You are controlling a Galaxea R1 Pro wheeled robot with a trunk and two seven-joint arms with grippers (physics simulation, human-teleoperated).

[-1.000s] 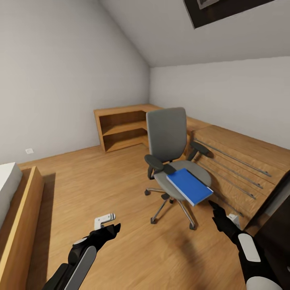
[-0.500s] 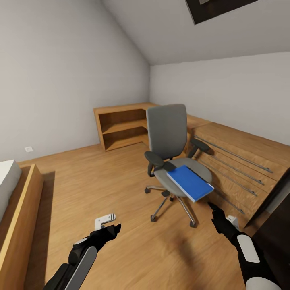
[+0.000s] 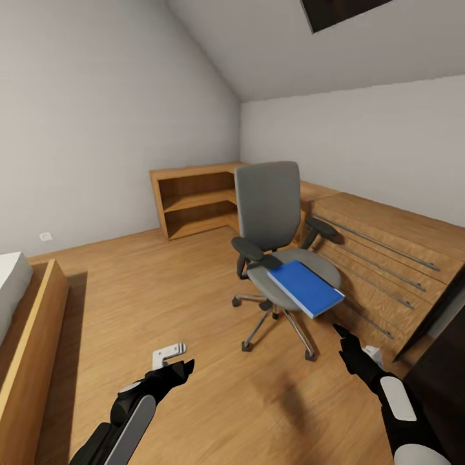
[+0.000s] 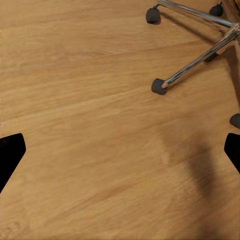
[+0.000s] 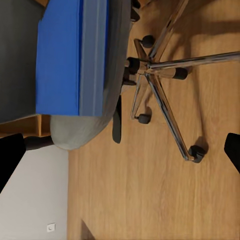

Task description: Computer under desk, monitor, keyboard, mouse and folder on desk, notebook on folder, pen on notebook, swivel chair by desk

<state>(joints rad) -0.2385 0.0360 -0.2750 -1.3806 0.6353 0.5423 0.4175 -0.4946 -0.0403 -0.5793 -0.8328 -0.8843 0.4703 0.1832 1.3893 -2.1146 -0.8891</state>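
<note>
The blue folder (image 3: pixel 305 288) lies on the seat of the grey swivel chair (image 3: pixel 270 213), jutting past the seat's front edge. Both end effectors, left (image 3: pixel 175 373) and right (image 3: pixel 342 342), hover well above the wooden floor (image 3: pixel 161 303), seemingly spread open and empty.

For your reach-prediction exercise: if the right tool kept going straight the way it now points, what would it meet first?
Probably the blue folder on the swivel chair seat, its near edge overhanging toward the right tool. Depth is unclear, so it might pass just below, toward the seat's underside.
</note>
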